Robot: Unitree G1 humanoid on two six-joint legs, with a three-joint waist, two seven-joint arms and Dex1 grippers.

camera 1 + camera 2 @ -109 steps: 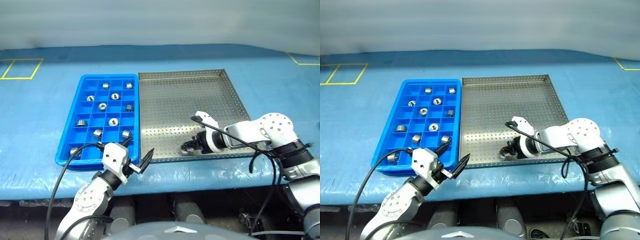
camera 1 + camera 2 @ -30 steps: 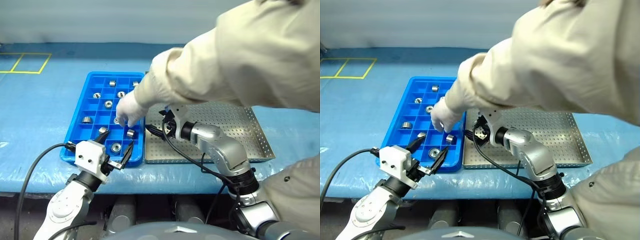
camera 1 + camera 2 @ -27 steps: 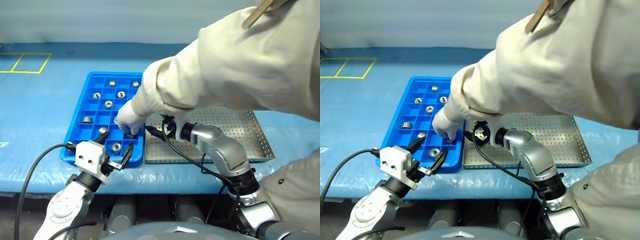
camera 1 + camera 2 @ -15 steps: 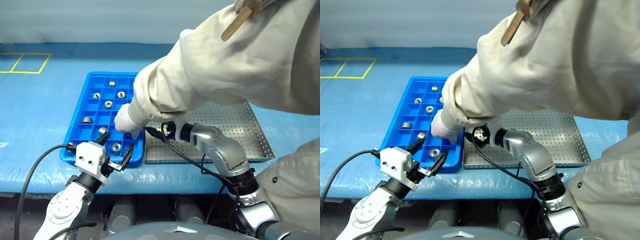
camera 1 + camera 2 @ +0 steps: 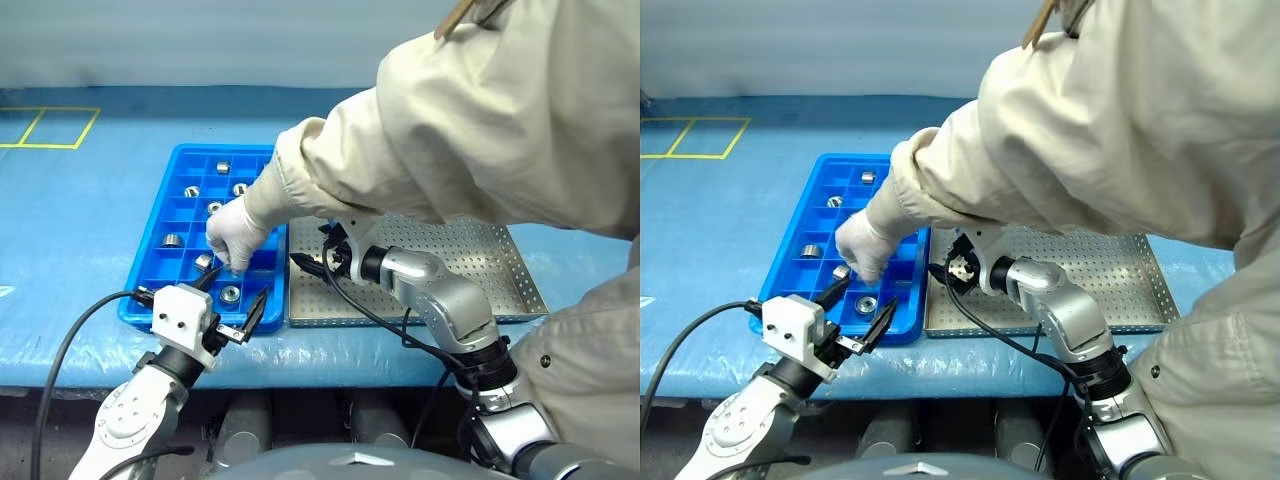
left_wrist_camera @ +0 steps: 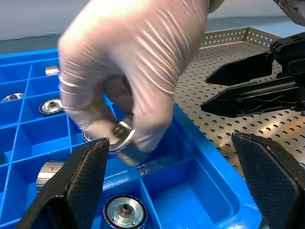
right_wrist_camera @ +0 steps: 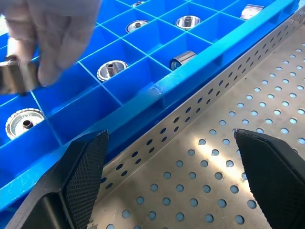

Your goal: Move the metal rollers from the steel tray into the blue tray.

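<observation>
The blue tray (image 5: 140, 300) lies left of the steel tray (image 5: 480, 275) on the table. Several metal rollers (image 5: 174, 240) sit in the blue tray's compartments. A person's gloved hand (image 5: 230, 235) hovers over the near compartments, pinching one roller (image 6: 121, 136). My left gripper (image 6: 169, 138) is open and empty, level at the blue tray's near edge, just below that hand. My right gripper (image 7: 169, 133) is open and empty, low over the steel tray's left rim and pointing toward the blue tray. The steel floor that shows is bare.
The person's beige sleeve (image 5: 480, 130) reaches from the right across the far half of the steel tray and above my right arm. Yellow tape marks (image 5: 50, 125) lie at the far left of the blue table cover. A black cable (image 5: 60, 350) loops beside my left arm.
A person's arm has come in since the earliest frames, and my right gripper has moved to the steel tray's left rim. Over the last second the gloved hand shifted left; both grippers stayed still.
</observation>
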